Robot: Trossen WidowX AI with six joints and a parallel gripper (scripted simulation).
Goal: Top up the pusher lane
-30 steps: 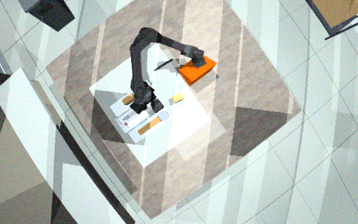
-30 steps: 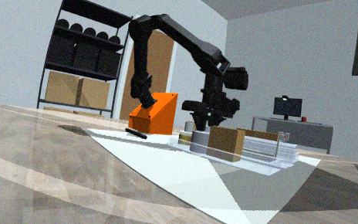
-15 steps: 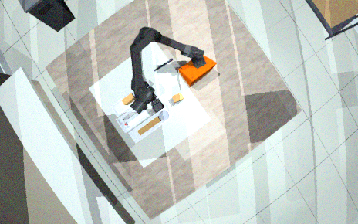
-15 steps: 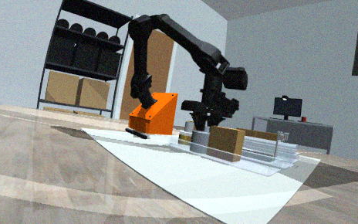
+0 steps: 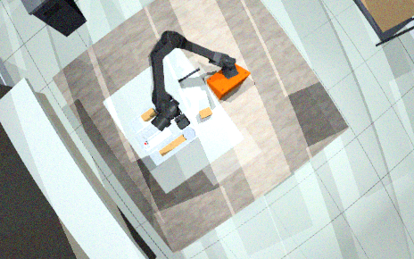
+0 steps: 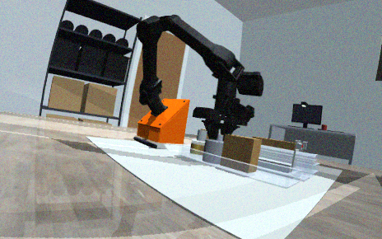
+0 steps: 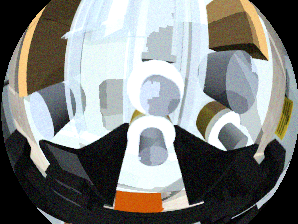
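My gripper (image 6: 213, 135) (image 7: 150, 128) points down and is shut on a jar with a white shoulder and grey lid (image 7: 152, 150). Some olive on its body shows behind the shoulder. It looks upright, at the front end of the clear lane; its base is hidden. The lane jar (image 7: 159, 92), with a white shoulder and grey lid, stands directly beyond it, close or touching; its body is hidden. A similar jar (image 7: 212, 117) (image 6: 197, 147) with an olive band stands outside to the right in the wrist view. The clear rack (image 6: 284, 180) holds the lanes. Front stop and pusher plate are not clear.
A grey cylinder (image 6: 213, 151) (image 7: 220, 75) stands near the gripper, another grey cylinder (image 7: 50, 112) on the other side. Wooden blocks (image 5: 205, 112) (image 5: 148, 114) (image 6: 236, 152) and a long wooden bar (image 5: 172, 146) flank the rack. The orange base (image 5: 227, 82) (image 6: 170, 124) is behind.
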